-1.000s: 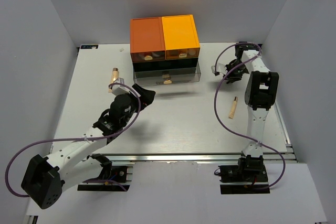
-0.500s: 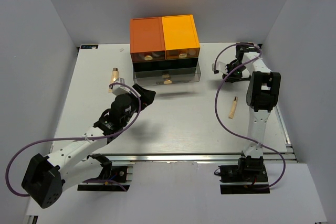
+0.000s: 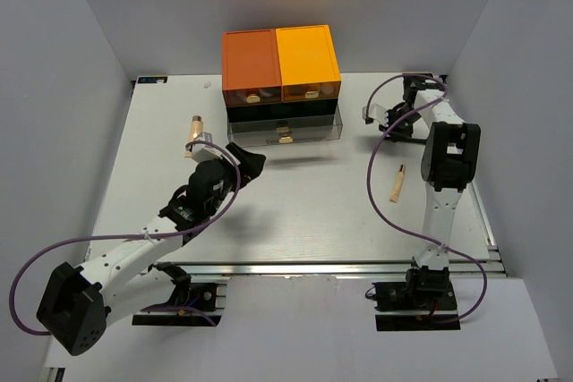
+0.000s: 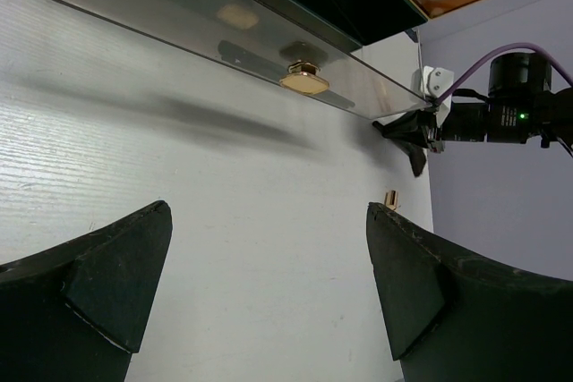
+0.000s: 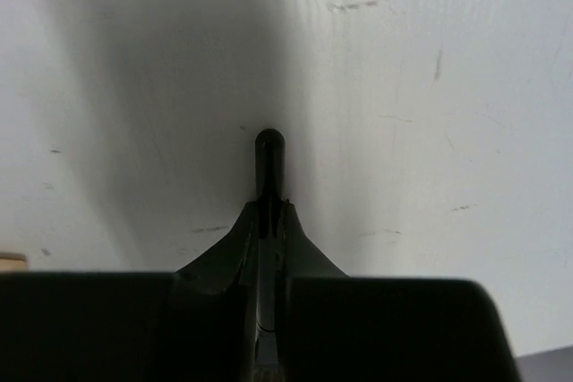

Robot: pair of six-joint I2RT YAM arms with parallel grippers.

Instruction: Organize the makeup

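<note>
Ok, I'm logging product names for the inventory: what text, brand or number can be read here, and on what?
None is readable in any view.
Orange drawer box: plain fronts, no label.
Beige tubes, left and right: too small to read.
Thin black stick in the right claw: no marking shows.

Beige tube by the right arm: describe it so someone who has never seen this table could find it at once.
Find the orange drawer box at the back of the table. Right of it and nearer the front, a beige tube lies beside the right arm; the other tube lies left of the box.
</note>
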